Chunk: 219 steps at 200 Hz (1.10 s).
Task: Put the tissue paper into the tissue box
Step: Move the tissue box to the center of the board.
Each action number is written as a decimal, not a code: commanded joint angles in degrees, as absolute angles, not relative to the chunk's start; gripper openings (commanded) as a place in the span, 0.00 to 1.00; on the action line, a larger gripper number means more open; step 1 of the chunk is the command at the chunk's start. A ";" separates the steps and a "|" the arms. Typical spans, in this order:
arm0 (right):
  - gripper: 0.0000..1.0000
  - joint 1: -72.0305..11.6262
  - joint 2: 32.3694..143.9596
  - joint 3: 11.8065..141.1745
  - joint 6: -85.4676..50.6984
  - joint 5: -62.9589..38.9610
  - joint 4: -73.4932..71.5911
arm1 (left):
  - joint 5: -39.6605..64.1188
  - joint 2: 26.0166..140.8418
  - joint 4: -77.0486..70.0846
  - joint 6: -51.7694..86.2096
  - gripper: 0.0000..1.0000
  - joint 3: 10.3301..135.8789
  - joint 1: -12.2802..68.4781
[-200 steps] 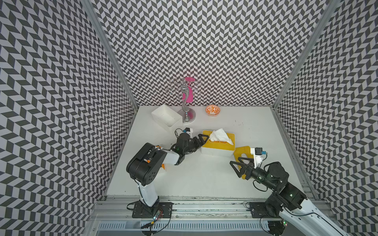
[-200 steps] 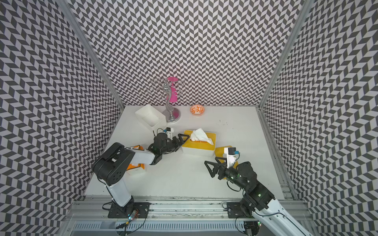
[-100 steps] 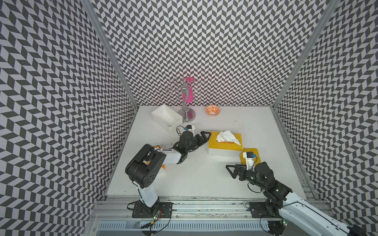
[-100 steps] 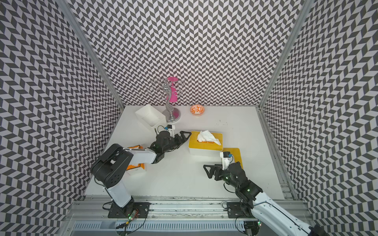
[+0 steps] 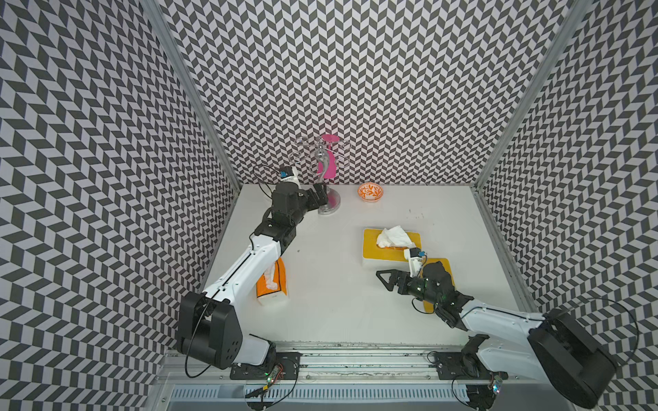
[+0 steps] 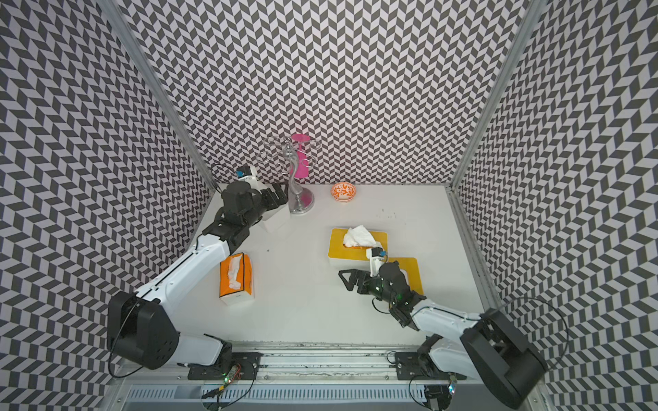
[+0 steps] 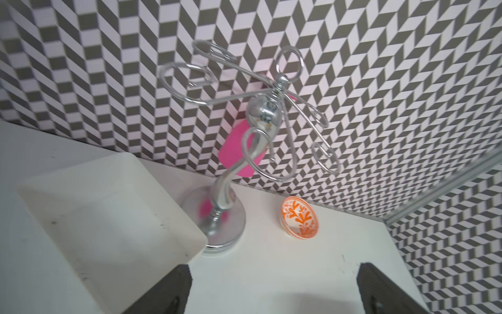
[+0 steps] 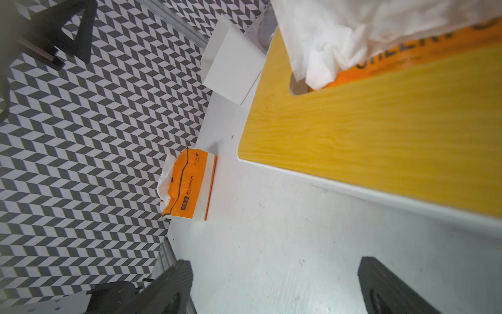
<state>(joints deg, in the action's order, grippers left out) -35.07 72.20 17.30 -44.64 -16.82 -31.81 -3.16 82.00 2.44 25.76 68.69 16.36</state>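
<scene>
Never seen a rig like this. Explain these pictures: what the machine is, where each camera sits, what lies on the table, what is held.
These are two robot arms mounted at the near edge of the table, each ending in a two-fingered tool. Two pictures look down from overhead, nearly alike; the other two come from wrist cameras. The left tool is open beside a silver stand at the back, near a white tray and an orange bowl. The right tool is open near the yellow-topped tissue box, where tissue paper sticks out of the slot. An orange tissue pack lies by the left arm. Nothing is held.
</scene>
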 commanded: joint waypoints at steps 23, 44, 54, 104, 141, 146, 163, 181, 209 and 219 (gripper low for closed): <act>1.00 -34.48 81.48 24.00 -44.34 -14.43 -39.82 | -4.15 86.37 14.60 15.47 1.00 72.89 11.08; 1.00 -32.72 85.66 27.97 -43.38 -14.31 -38.84 | -5.18 88.94 15.66 13.46 1.00 73.43 9.68; 1.00 -31.80 87.80 29.86 -43.30 -14.91 -38.98 | -5.99 90.28 16.02 12.57 1.00 73.81 9.25; 1.00 -28.63 97.93 42.51 -35.41 -14.53 -30.50 | -7.27 96.40 17.97 8.41 0.99 77.61 8.61; 1.00 -25.70 101.83 47.76 -29.46 -13.36 -23.82 | -7.91 99.39 18.79 5.32 0.97 79.12 8.70; 1.00 -25.19 101.91 48.19 -28.51 -13.00 -22.74 | -7.78 99.70 18.72 5.28 0.97 79.10 8.70; 1.00 -23.85 101.65 48.43 -26.95 -12.53 -21.56 | -7.56 100.25 18.51 5.02 0.97 78.93 8.88; 1.00 -22.54 101.43 48.33 -26.13 -13.65 -21.37 | -7.48 100.86 18.55 4.20 0.97 79.15 9.01; 1.00 -20.56 101.91 48.84 -24.46 -13.65 -20.31 | -7.82 101.69 18.57 2.51 0.96 78.67 9.64; 1.00 -19.85 102.32 49.06 -23.72 -13.41 -19.88 | -8.08 102.01 18.62 1.91 0.96 78.66 9.99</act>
<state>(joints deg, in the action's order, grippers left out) -21.52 101.32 47.68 -27.00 -14.35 -20.29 -6.96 100.95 18.11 4.47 77.82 9.08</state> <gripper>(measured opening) 0.995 0.964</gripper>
